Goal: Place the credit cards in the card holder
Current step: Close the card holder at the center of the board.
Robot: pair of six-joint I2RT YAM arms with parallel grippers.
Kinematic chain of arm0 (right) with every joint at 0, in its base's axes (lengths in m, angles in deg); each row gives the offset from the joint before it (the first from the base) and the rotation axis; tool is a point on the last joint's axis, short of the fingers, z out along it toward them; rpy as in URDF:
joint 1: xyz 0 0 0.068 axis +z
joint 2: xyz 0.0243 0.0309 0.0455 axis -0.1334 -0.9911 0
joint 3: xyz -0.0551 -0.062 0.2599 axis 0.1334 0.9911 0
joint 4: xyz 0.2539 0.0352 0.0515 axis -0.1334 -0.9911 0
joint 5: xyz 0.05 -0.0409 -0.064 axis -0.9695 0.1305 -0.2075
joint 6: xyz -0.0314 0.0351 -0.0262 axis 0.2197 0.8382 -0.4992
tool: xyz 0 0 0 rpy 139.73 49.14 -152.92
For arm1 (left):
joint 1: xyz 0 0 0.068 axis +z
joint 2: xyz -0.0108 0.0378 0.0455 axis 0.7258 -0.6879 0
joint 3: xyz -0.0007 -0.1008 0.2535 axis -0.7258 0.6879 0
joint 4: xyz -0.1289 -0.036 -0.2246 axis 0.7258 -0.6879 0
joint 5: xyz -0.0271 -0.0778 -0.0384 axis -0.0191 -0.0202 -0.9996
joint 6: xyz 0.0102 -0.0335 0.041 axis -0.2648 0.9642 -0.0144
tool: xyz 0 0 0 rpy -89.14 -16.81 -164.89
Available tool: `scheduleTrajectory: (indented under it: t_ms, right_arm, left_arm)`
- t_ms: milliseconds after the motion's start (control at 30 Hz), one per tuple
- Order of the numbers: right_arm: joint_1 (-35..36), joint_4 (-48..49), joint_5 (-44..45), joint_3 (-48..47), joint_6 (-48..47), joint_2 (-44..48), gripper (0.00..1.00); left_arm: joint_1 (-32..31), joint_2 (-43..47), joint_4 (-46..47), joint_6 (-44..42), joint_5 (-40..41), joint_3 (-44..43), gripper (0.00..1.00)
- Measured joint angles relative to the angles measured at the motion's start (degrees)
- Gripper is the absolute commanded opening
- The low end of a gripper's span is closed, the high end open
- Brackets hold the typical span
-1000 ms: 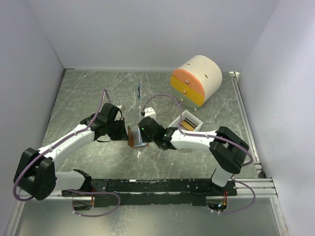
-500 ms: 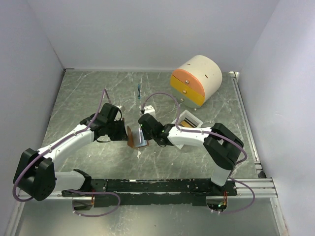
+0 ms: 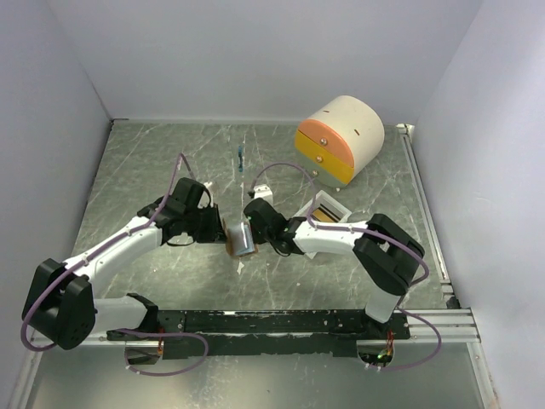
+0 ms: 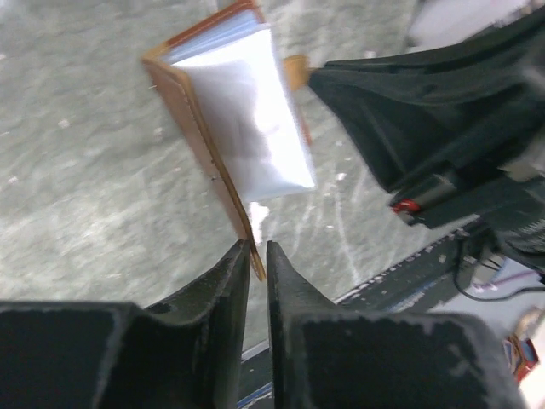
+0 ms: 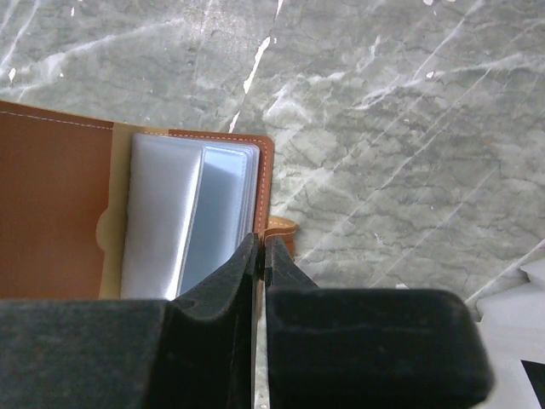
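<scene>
I see my left gripper [image 4: 258,253] pinching the cover edge of the open card holder [image 4: 230,128] at frame centre; my right gripper [image 5: 261,249] sits pressed together at its other edge.

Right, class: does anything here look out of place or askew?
The wallet is not lying flat: it rests half-open on its back mid-table, pinched between the left tool and the right tool. Nothing looks spilled or damaged.
</scene>
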Motion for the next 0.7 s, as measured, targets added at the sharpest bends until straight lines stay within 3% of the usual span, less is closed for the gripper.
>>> scheduleTrajectory:
  t_ms: [200,700]
  right_arm:
    - [-1.51,4.70,-2.34,4.48,2.12,1.88,0.00]
    - [-4.61,8.94,-6.43,8.61,4.17,4.09,0.00]
  left_arm:
    - [-0.04,0.09,8.35,0.22,-8.90,1.09,0.42]
    - [-0.15,-6.01,22.67,0.76,-14.64,4.76,0.44]
